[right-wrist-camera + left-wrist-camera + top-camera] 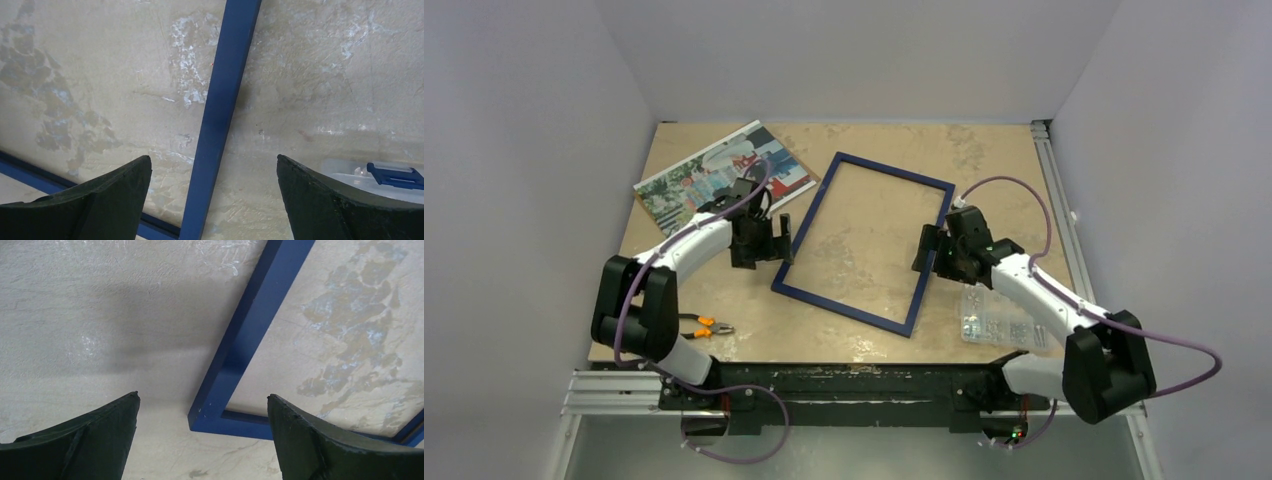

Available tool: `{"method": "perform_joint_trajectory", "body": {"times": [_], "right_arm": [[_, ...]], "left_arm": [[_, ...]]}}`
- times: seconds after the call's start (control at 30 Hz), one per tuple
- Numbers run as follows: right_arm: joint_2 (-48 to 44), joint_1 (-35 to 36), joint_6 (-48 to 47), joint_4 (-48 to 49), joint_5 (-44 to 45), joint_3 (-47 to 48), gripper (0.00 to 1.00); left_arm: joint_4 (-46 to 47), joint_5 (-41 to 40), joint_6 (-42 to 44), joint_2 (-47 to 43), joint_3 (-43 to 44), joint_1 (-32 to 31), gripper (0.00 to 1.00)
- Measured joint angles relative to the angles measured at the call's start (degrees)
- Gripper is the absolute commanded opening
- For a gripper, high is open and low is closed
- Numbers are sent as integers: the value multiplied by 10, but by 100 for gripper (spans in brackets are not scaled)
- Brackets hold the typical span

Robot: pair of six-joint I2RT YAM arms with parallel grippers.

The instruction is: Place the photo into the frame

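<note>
Blue frame [822,190] faces up; your left gripper [202,396] and right gripper [214,158], both wide, straddle its nine and three o'clock rails, likely for flipping.

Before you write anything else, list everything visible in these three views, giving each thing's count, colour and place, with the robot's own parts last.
table: 1, mottled tan, under everything
frame: 1, dark blue, lying flat mid-table
photo: 1, red, blue, white and green print, far left corner
pliers: 1, orange handles, near left edge
clear box: 1, transparent with blue latch, near right side
left arm: 1, white and black, reaching over the photo's edge
right arm: 1, white and black, above the clear box
left pincer: 1, black, open, by the frame's left rail
right pincer: 1, black, open, over the frame's right rail
</note>
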Motion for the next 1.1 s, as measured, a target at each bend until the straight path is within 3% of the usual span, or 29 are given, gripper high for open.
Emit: {"method": "perform_joint_trajectory", "body": {"times": [0.43,0.83,1.1], "right_arm": [[87,14,5,24,-24,-17,94],[136,14,7,41,-68,26,95],[146,5,2,0,-40,66,95]], "left_arm": [[54,46,-2,64,-5,1,95],[243,193,-51,35,-98,3,89],[333,200,-82,7,-154,-26,89]]}}
